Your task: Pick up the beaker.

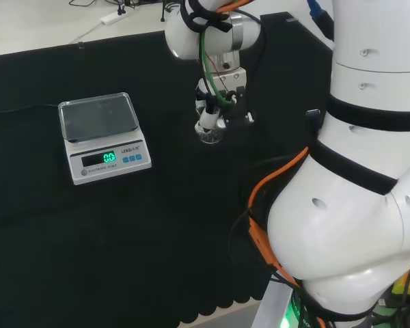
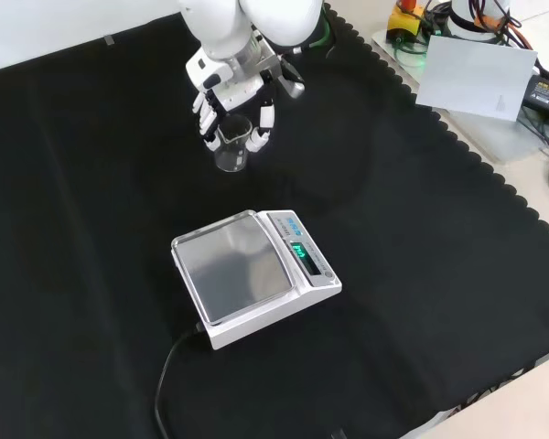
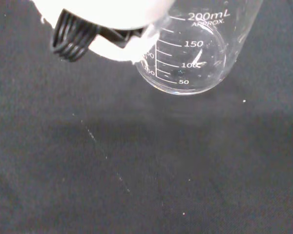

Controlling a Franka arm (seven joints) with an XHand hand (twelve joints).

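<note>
Front view gives you the clearest read: the hand [image 2: 233, 101] hangs over the beaker [image 2: 231, 151], with white fingers [image 2: 261, 128] reaching down on both sides of the glass, so the beaker sits between them and not off to one side. The beaker is held upright above the black cloth [image 2: 421, 274], its long axis vertical, mouth up toward the palm. The fingers actually touch the glass wall; they look partly curled around it rather than straight.

In the head view the hand [image 1: 215, 102] sits just above the beaker [image 1: 210, 133], to the right of the scale [image 1: 102, 137] and well apart from it. The wrist view shows the beaker [image 3: 195, 53] close beside a blurred white part of the hand [image 3: 107, 19], and the glass looks empty.

Count what's there: one beaker, one scale [image 2: 256, 274], one hand. My judgement is that your next move turns on keeping the fingers closed around the glass, since the base is already clear of the cloth
</note>
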